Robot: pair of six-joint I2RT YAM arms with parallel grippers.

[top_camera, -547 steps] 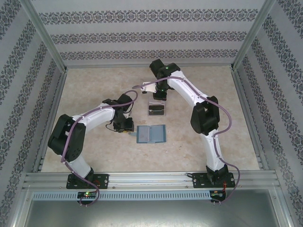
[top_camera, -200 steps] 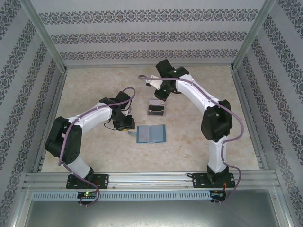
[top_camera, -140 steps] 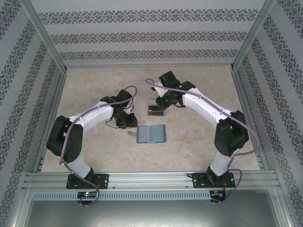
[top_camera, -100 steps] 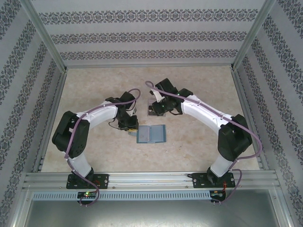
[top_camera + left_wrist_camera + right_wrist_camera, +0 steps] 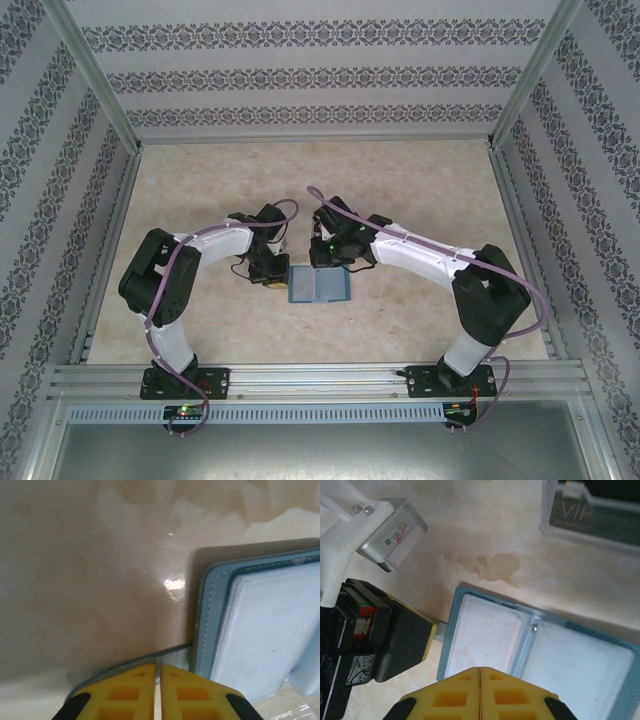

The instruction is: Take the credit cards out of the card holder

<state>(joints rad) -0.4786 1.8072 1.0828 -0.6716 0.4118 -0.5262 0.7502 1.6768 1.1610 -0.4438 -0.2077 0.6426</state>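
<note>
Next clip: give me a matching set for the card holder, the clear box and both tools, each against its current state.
Things:
1. card holder
2. clear box
3. left tool
4. right tool

States:
A. shut, nothing between its fingers
B. lies open on the table, pale pockets facing up
C. has a dark card inside
D. shut on the holder's side tab

Pairs: 1-B, 2-C, 3-D, 4-A
</note>
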